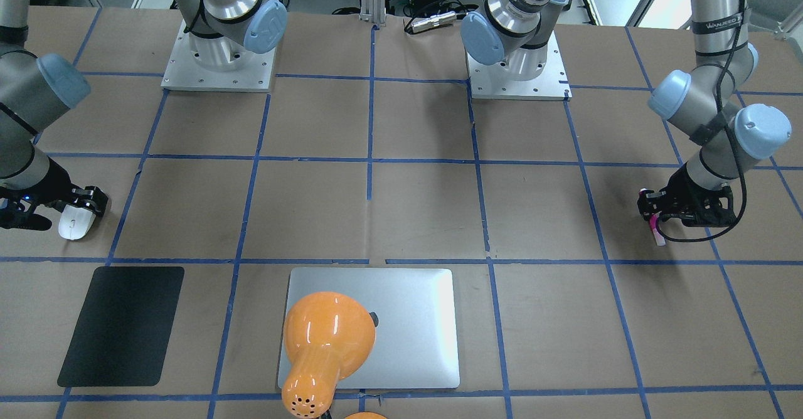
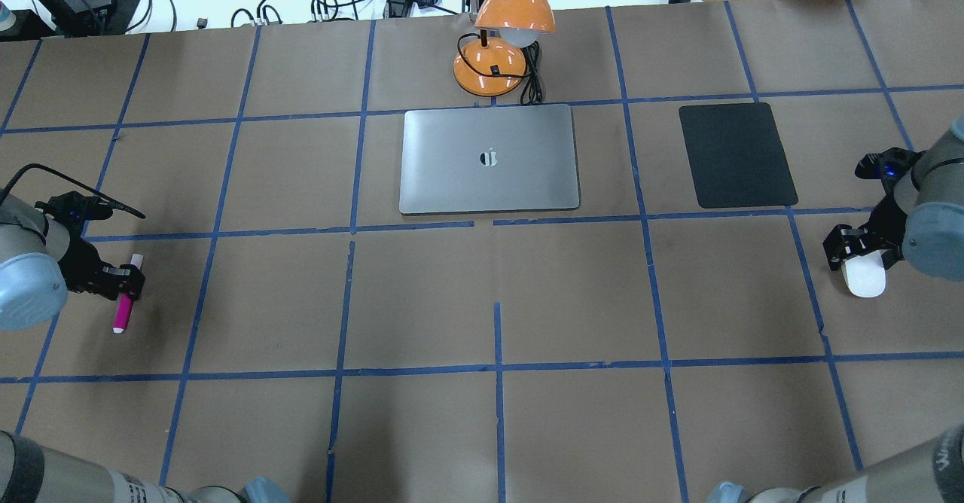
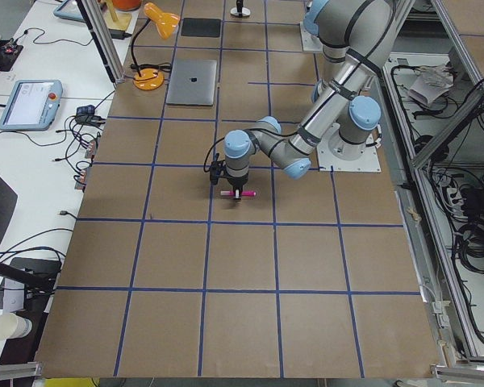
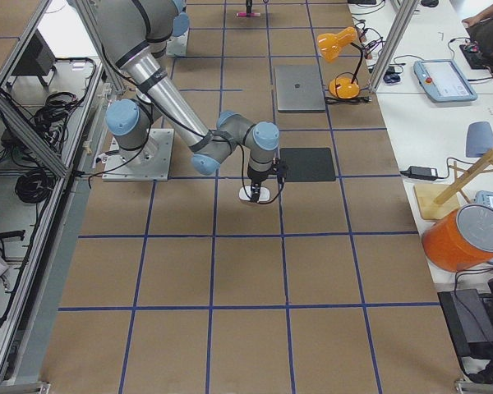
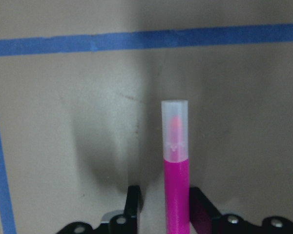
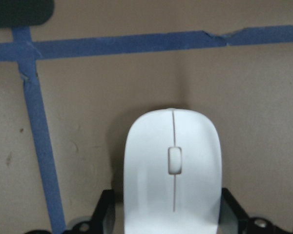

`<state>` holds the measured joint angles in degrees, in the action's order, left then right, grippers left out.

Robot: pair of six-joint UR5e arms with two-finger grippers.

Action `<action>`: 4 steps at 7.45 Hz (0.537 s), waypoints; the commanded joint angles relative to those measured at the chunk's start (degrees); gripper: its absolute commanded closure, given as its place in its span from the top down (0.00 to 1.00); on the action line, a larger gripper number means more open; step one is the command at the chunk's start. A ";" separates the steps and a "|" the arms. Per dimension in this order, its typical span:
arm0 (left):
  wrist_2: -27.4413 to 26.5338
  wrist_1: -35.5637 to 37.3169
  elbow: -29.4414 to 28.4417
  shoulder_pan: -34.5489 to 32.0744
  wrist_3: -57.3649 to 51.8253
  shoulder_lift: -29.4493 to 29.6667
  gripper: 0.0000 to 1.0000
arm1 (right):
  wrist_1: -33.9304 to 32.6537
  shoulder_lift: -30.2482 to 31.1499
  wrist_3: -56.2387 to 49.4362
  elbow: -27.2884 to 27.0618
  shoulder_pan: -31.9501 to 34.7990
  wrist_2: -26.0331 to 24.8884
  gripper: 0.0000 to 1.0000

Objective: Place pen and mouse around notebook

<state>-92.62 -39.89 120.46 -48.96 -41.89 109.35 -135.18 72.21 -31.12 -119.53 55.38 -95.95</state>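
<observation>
Magenta-pink with a pale, see-through cap, the pen point(image 2: 124, 309) lies flat on the table point(image 2: 572, 292) at the robot's far left, well apart from the notebook point(image 2: 452, 179). You can see the left gripper point(image 2: 126, 281) straddling its barrel. From the wrist view, one finger point(image 5: 200, 204) sits against the pen and the other stands off with a clear gap, so the jaws are parted and not clamped.

At the opposite end, the mouse point(image 2: 864, 277) is glossy white and oval, with a thin centre line and a small wheel. It rests on the table between the fingers of the right gripper point(image 2: 864, 258). They sit very close on both sides, but you cannot tell whether they are pinching it.

The notebook is a closed silver-grey slab with rounded corners and a dark logo, lying mid-table on the far side from the robot. A black mat point(image 2: 736, 155) lies to its right, and an orange desk lamp point(image 2: 504, 28) stands just behind it.

Brown paper covers the table, marked into squares by blue tape. Beyond its far edge runs a white bench strewn with cables, and aluminium framing lines the sides.
</observation>
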 commanded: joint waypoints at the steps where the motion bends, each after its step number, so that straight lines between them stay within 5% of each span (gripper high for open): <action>1: 0.07 -0.10 0.04 -0.09 4.07 -0.63 0.00 | 2.00 0.99 -0.78 1.13 0.08 -0.12 0.21; 4: 0.07 -0.01 -0.14 -0.09 5.24 -0.72 0.00 | 9.36 -0.57 1.14 13.22 3.75 3.11 0.21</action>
<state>-92.49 -39.91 120.42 -49.03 -37.01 108.72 -130.07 72.51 -31.25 -111.85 56.75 -95.04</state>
